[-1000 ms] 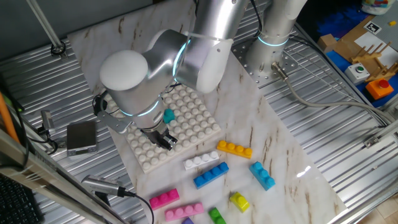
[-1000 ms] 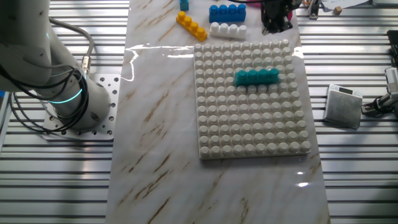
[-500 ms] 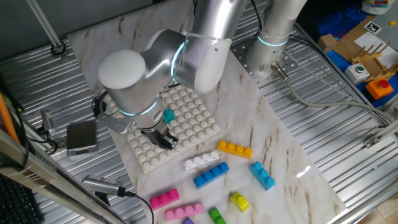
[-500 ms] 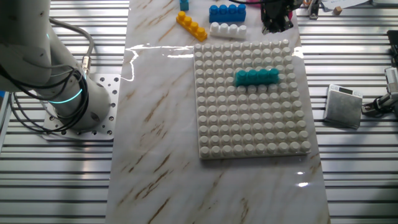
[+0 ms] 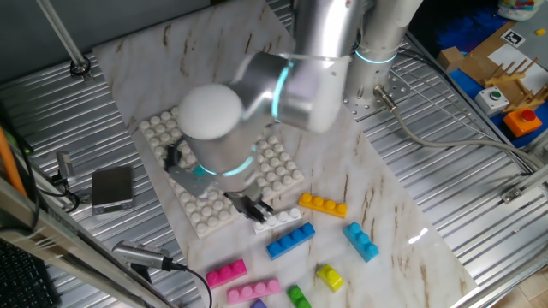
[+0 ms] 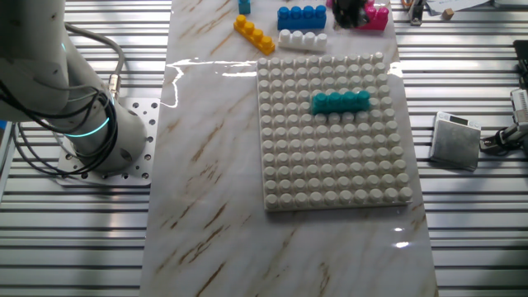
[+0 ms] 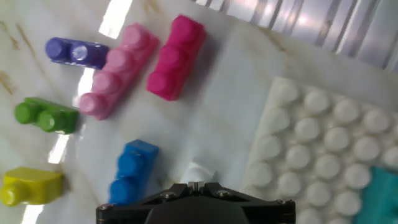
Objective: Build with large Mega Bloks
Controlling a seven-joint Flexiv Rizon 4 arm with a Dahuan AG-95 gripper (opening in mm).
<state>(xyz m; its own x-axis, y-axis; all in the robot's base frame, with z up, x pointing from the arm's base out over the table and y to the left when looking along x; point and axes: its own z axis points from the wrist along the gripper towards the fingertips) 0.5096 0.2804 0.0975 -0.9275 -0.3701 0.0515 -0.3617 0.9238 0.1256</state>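
Bricks everywhere, no readable writing on any. One teal brick [image 6: 340,101] is stuck on the white studded baseplate [image 6: 334,198]. Loose on the marble: one orange [image 5: 323,204], one white [image 6: 302,39], two blue [image 5: 290,240], two pink [image 7: 176,57], plus green [image 7: 46,116], yellow [image 7: 30,186], purple [image 7: 76,51]. Gripper [image 5: 257,208] hangs over the white one, can't tell how wide it is.

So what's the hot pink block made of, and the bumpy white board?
The hot pink block looks like smooth moulded plastic: rounded studs, solid colour, a soft sheen. The bumpy white board seems the same kind of plastic, paler and duller, one piece with rows of round studs.
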